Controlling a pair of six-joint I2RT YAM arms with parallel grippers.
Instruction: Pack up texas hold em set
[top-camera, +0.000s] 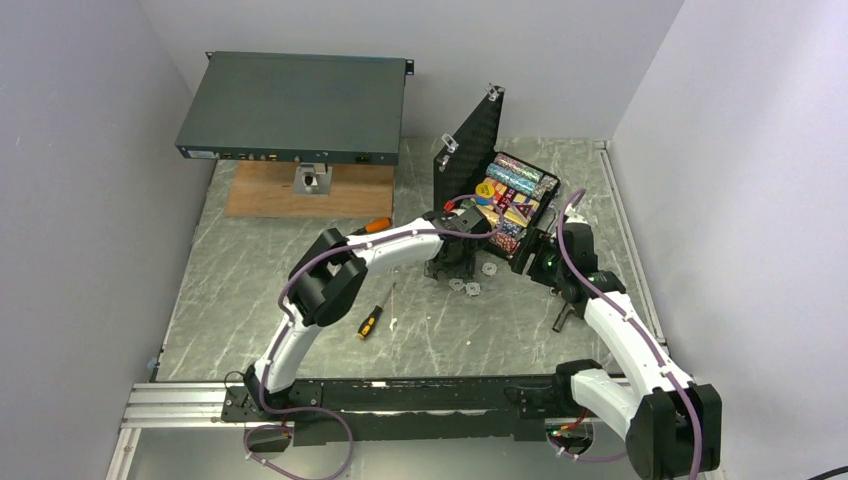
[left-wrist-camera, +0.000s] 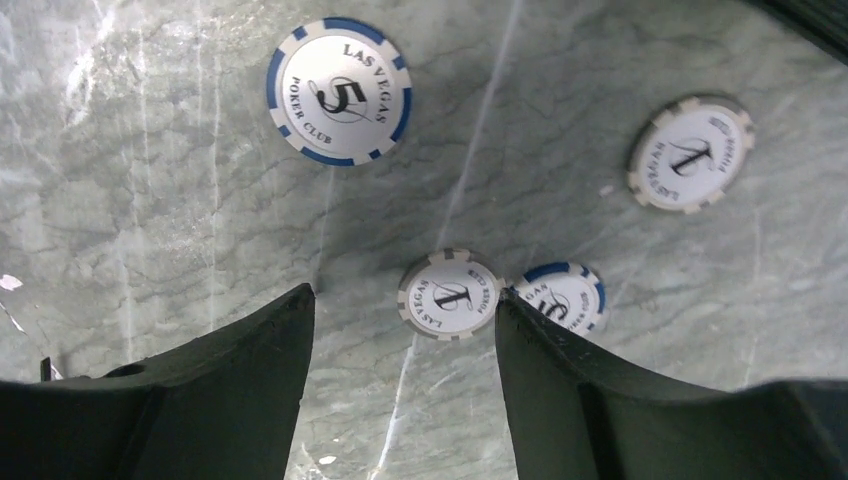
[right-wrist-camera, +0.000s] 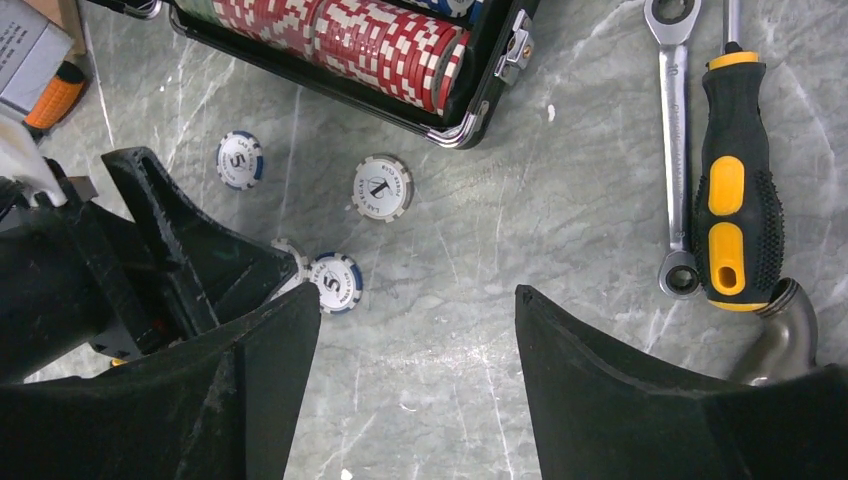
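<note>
Left end effector (left-wrist-camera: 405, 297) stands open, holding nothing. I see one whitish chip (left-wrist-camera: 449, 293) on the table (left-wrist-camera: 150, 200) between its fingertips.

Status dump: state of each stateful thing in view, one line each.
case, open, lid standing upright.
chip rows, seated in the case.
loose chips, four, flat on the table, outside the case.
left tool, open, low over the loose chips, holding nothing.
right tool, open, empty.
screwdriver, lying flat beside the wrench.
wrench, lying flat.
</note>
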